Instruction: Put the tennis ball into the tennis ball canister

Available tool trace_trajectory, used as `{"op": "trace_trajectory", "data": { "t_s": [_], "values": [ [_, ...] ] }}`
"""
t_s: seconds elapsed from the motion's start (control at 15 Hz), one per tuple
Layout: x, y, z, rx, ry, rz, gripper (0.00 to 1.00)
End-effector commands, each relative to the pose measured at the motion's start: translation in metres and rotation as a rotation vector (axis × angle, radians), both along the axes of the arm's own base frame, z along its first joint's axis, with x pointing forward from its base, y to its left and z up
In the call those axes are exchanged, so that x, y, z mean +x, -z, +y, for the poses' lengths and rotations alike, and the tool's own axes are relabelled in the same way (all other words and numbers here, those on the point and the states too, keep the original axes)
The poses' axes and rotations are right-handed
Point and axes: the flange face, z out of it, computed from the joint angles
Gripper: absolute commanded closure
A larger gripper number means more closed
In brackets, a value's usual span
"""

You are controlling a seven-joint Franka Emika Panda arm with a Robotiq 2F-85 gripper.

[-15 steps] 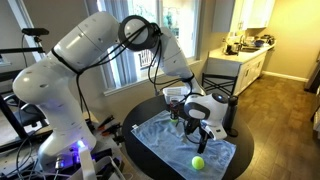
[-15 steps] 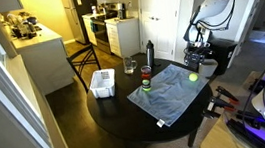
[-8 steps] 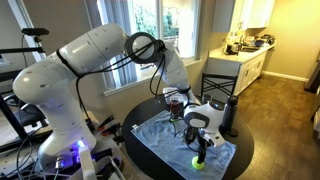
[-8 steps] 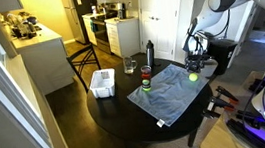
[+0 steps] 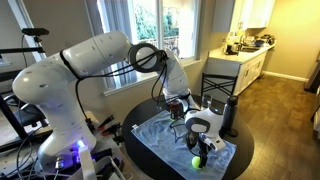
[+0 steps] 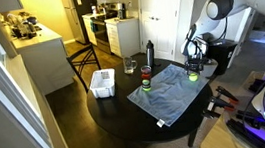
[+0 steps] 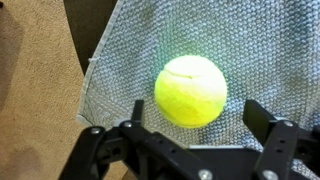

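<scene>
The arm (image 5: pixel 100 55) has come down over the last second, and the gripper (image 5: pixel 198 150) now hangs right over the ball (image 5: pixel 196 161), which lies on the towel (image 5: pixel 158 140) near the table's (image 6: pixel 111 107) rim. In the wrist view the jaws are spread wide, one to each side of the ball (image 7: pixel 190 90) and neither touching it, so nothing is held yet. I judge the approach nearly done: a little more descent, then a squeeze, should take the ball

Across the table in an exterior view, from the left: a white basket (image 6: pixel 101 84), a glass (image 6: pixel 130 65), then the canister (image 6: pixel 146 79) (red rim, upright, at the towel's far corner) with a dark bottle (image 6: pixel 150 54) just behind it. The canister stands well apart from the ball. Nothing lies on the towel between them, but glass and bottle crowd the canister, so the carry likely has to arrive from above. Whether its mouth is open is too small to tell
</scene>
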Motion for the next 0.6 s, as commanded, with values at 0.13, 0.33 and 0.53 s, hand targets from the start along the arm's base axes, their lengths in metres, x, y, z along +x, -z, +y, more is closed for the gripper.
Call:
{"op": "trace_trajectory", "data": {
  "t_s": [0.13,0.33,0.53],
  "values": [
    [0.001,0.019,0.007,-0.012,-0.031,-0.018,0.00],
    [-0.001,0.024,0.009,-0.006,-0.037,-0.031,0.32],
    [-0.002,0.025,0.009,-0.008,-0.035,-0.043,0.53]
  ]
}}
